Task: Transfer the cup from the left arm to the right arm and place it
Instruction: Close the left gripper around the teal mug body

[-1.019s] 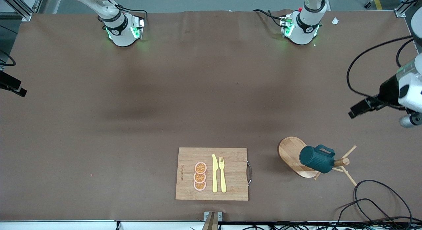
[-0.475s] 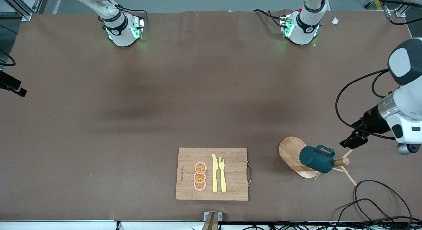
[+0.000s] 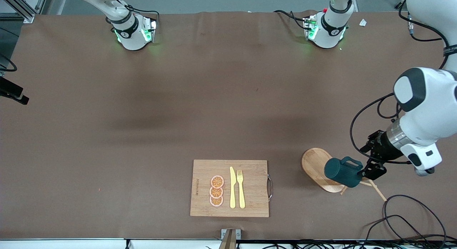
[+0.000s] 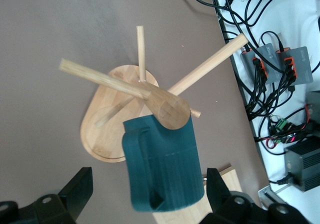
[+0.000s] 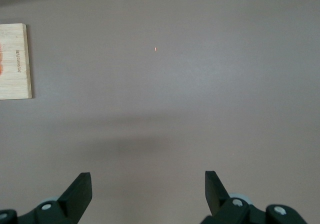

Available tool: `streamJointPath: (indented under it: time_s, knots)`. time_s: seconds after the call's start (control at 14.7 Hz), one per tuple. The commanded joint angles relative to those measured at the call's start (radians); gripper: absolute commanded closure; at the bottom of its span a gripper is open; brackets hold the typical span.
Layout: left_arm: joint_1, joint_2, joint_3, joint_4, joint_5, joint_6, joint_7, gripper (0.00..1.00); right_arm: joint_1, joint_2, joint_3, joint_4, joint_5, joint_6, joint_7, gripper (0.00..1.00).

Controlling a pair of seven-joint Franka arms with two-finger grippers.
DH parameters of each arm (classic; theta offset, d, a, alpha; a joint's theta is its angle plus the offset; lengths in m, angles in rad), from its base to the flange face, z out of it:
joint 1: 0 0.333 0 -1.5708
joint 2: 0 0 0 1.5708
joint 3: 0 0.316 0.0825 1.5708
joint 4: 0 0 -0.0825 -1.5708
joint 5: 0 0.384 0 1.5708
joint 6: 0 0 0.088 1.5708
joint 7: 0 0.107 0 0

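The cup (image 3: pixel 343 172) sits low and toward the right of the front view, hung upside-down-tilted on a peg of a wooden mug tree (image 3: pixel 317 168) with an oval base. It is a small dark teal mug with fine vertical ribs and a loop handle (image 3: pixel 351 161) on its upper side; its flat bottom faces the middle of the frame. In the left wrist view the cup (image 4: pixel 162 166) fills the lower centre, handle (image 4: pixel 140 159) facing the camera, with the tree's round post end (image 4: pixel 167 109) and pegs just above it.

The left gripper (image 3: pixel 371 168) is just beside the cup at the tree's pegs, its fingers (image 4: pixel 75 189) spread wide on either side of the mug, not touching it.

The right gripper (image 5: pixel 147 191) waits over bare table (image 5: pixel 175 84), fingers spread, with a board (image 5: pixel 15 61) corner at the left edge of its view. On the board (image 3: pixel 200 170), bottom centre of the front view, lie a yellow knife (image 3: pixel 232 188), fork (image 3: pixel 241 188) and three orange slices (image 3: pixel 216 191).
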Motion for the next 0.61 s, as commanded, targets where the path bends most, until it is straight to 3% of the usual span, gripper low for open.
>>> streamJointPath:
  time_s: [0.0,0.54]
  knots:
    - [0.01,-0.034,-0.003,-0.103,-0.079,0.116,-0.017,0.0,-0.007,-0.011,0.004,-0.012,0.012,0.007,0.005,0.0]
    - [0.008,-0.027,-0.005,-0.174,-0.179,0.285,-0.014,0.0,-0.009,-0.009,0.004,-0.012,0.012,0.007,0.005,0.0]
